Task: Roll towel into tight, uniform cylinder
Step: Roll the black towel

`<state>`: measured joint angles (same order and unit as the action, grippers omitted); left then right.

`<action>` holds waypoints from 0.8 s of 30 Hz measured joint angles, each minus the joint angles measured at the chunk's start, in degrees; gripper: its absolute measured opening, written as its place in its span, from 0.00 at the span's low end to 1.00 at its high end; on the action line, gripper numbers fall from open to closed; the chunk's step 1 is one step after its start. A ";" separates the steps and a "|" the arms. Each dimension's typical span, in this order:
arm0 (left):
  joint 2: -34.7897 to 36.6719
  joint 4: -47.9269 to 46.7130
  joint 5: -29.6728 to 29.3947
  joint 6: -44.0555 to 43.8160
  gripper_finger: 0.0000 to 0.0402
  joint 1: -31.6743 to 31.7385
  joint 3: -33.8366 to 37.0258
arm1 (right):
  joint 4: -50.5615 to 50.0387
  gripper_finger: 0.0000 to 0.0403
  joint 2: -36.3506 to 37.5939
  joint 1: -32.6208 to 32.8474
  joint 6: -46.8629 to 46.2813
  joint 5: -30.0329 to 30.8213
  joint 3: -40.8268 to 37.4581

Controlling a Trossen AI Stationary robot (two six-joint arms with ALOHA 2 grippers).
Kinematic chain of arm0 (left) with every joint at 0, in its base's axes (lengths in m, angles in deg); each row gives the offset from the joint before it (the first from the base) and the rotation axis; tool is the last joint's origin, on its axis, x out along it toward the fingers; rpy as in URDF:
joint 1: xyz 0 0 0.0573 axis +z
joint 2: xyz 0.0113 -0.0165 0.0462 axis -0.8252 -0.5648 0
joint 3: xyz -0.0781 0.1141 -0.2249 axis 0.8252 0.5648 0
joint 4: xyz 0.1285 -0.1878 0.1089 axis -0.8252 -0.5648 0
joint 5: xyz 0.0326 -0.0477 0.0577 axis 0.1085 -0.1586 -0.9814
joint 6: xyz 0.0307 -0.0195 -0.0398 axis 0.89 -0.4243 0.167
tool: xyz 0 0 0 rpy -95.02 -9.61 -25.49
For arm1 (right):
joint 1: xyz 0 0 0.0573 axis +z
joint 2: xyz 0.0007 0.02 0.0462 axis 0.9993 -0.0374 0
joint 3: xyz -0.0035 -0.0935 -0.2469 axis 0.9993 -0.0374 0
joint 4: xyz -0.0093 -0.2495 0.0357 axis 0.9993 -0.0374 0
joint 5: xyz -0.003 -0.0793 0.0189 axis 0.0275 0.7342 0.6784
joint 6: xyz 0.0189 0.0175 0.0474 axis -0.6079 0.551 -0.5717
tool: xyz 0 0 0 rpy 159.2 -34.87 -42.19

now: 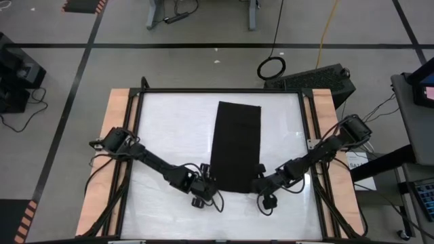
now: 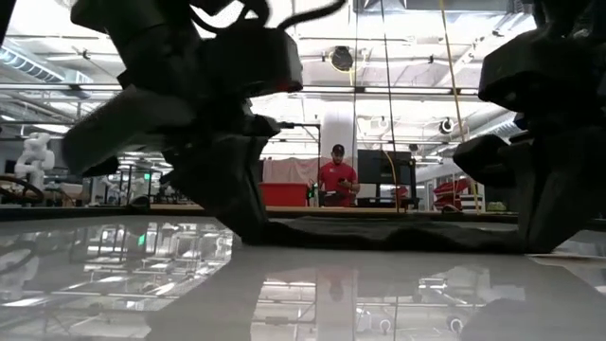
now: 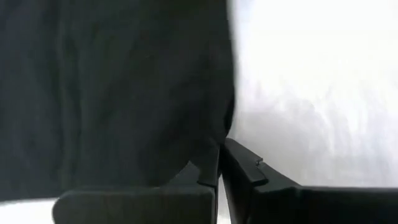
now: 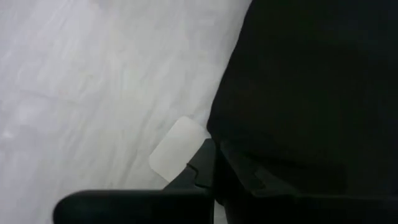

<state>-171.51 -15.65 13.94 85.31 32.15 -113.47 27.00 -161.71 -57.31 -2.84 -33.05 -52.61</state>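
Observation:
The black towel (image 1: 234, 146) lies flat on the white table as a long strip that runs from the far side toward the near edge. It shows as a low dark band in the low view (image 2: 379, 233). My left gripper (image 1: 207, 179) is at the strip's near left corner and is shut on it. My right gripper (image 1: 260, 180) is at the near right corner and is shut on it. A small white tag (image 4: 179, 149) sticks out from the towel's edge beside the right gripper's fingers. My left gripper pinches the towel's near left corner (image 3: 214, 146) between its two fingers (image 3: 249, 171). The fingers come low from the table's left and near side. The towel lies on the table. One layer or several, I cannot tell. My right gripper pinches the towel's near right corner (image 4: 224, 146) between its two fingers (image 4: 199, 171), right beside the white tag. The fingers come low from the table's right and near side. The towel lies on the table.
Bare white table (image 1: 169, 135) lies left and right of the strip, inside a black frame with wooden side rails (image 1: 112, 129). Cables hang below both wrists near the table's near edge. A person (image 2: 337, 180) stands far off in the room behind.

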 joint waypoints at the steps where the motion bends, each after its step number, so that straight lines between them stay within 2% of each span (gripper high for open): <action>1: 0.00 0.06 0.01 -2.32 0.03 0.19 0.00 | -0.31 0.01 0.33 0.02 -1.44 -0.17 -0.01; 8: 0.37 0.49 0.36 -8.96 0.03 0.73 0.02 | -2.41 0.01 5.46 0.77 -8.89 -0.41 -0.09; 13: 1.09 3.15 3.24 -12.00 0.03 1.55 0.13 | -4.91 0.01 8.78 1.73 -13.17 -0.94 -0.09; 18: 1.18 7.65 13.06 -16.43 0.03 2.91 0.13 | -5.57 0.01 8.87 1.86 -17.05 -6.05 -0.09; 24: 1.23 14.65 22.22 -18.13 0.03 2.94 0.09 | -6.87 0.01 8.74 2.32 -19.31 -6.31 -0.06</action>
<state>-170.27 -1.00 36.16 67.19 35.09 -113.38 20.13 -152.96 -54.99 -22.15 -39.36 -52.68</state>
